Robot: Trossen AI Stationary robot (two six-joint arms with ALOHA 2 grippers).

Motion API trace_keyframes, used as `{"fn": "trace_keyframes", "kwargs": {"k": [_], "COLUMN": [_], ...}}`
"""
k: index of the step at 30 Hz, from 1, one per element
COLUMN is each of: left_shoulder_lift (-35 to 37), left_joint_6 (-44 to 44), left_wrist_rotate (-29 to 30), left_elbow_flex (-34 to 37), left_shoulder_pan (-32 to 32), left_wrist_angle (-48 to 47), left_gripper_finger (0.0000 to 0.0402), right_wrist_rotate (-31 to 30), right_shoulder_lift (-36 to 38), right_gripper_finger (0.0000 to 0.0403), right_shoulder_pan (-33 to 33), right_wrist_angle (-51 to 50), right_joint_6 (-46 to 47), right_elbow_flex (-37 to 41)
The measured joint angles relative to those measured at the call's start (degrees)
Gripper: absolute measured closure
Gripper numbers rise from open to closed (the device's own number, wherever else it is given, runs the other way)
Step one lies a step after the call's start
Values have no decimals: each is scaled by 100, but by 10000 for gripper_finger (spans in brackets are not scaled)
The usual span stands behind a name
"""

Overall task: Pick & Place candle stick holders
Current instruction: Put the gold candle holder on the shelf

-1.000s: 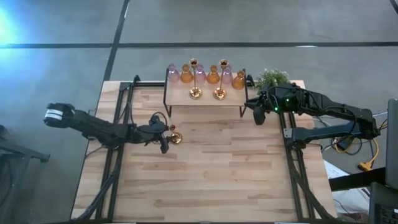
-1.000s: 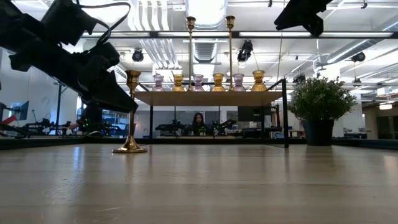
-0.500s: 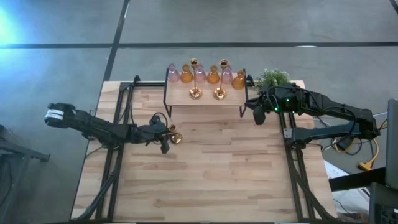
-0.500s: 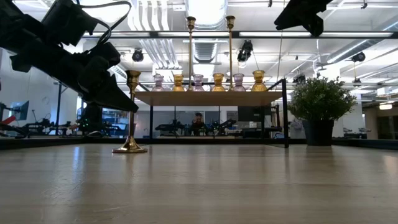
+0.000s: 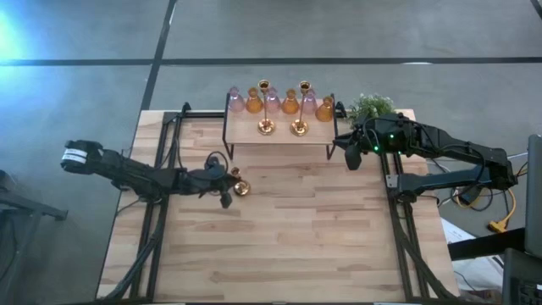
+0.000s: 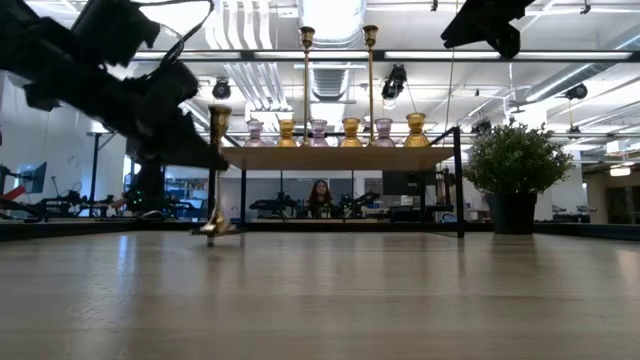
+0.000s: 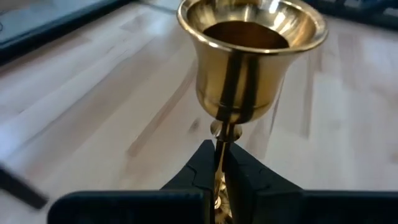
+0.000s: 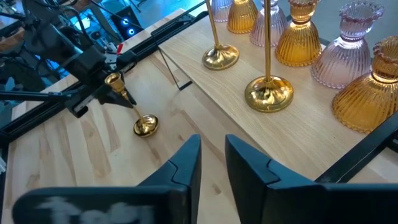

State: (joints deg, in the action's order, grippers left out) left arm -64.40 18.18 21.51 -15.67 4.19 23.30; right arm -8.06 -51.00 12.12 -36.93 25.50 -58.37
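The left gripper [image 7: 219,163] has just clenched its jaws on the gold candlestick [image 7: 249,56], tilting it off the worktop [image 5: 288,229], near the shelf [image 5: 279,131]. Beyond, the right gripper [image 8: 212,155] waits, jaws slightly parted.

I see light wood plank table [image 5: 279,237], black frame rails along both sides. Raised wooden shelf [image 5: 279,129] on thin black legs at far edge. Green potted plant [image 5: 370,107] just beside shelf's right end; in low view it stands in dark pot [image 6: 513,212]. Grey floor around table. Beyond table, I make out person [image 6: 321,196] seated among desks, ceiling ducts overhead.
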Motion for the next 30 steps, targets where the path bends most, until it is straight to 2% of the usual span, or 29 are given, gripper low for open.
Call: {"fn": "trace_keyframes", "kwargs": {"k": [4, 10, 18, 24, 30], "left_shoulder_lift": [0, -211, -1194, -1940, -2527], "left_joint_6": [24, -67, -451, -575, -652], "left_wrist_rotate": [-12, -19, -243, -259, -238], "left_elbow_flex": [-435, -1760, -3636, -5101, -6126], "left_shoulder_pan": [-8, -46, -278, -572, -896], "left_wrist_angle": [-244, -1723, -2167, -3092, -3482], "left_gripper_finger": [383, 383, 383, 383, 383], "right_wrist_rotate": [1, 1, 1, 3, 3], "right_shoulder_lift": [0, 0, 0, 0, 0], "right_gripper_finger": [342, 342, 331, 323, 323], "right_shoulder_pan": [2, 1, 1, 0, 1], "right_wrist_angle": [2, 0, 2, -2, -6], "right_joint_6": [0, 0, 19, 45, 44], "right_elbow_flex": [-1, 0, 0, 0, -1]}}
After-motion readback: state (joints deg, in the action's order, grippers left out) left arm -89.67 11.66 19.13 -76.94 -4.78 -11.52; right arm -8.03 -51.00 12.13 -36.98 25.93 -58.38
